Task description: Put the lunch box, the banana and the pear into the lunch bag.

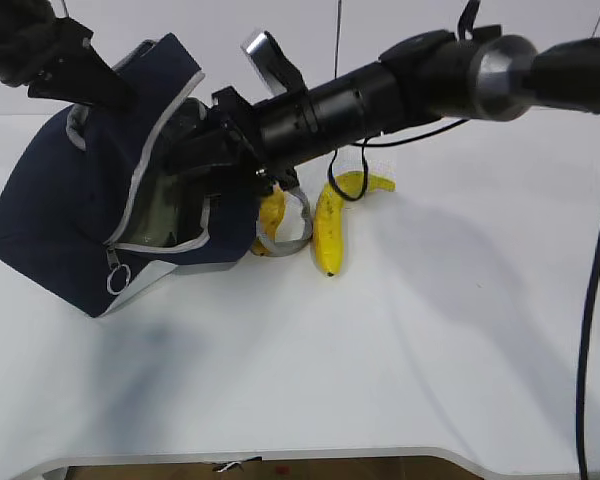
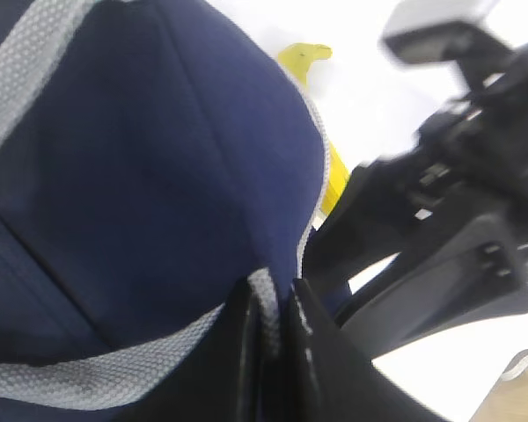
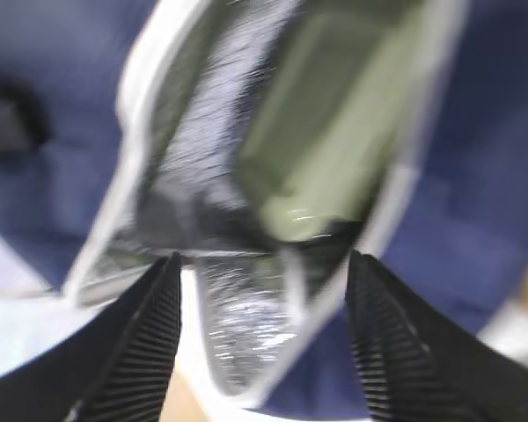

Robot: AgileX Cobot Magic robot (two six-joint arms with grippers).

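Note:
The navy lunch bag [image 1: 50, 200] stands tilted at the left, its zip opening facing right. My left gripper [image 1: 105, 90] is shut on the bag's grey strap [image 2: 268, 299] and holds the top up. My right gripper [image 1: 190, 150] reaches across into the opening, open, with nothing between its fingers [image 3: 154, 334]. Just beyond them the lunch box [image 3: 334, 123], green lid showing, lies inside the silver lining. The banana [image 1: 328, 235] rests on the table right of the bag. The pear [image 1: 271, 215] sits beside it, partly behind a grey strap loop.
The white table [image 1: 380, 350] stretches in front and to the right of the bag. A black cable [image 1: 590, 300] hangs down at the far right edge. The right arm's forearm [image 1: 380, 90] spans above the banana and pear.

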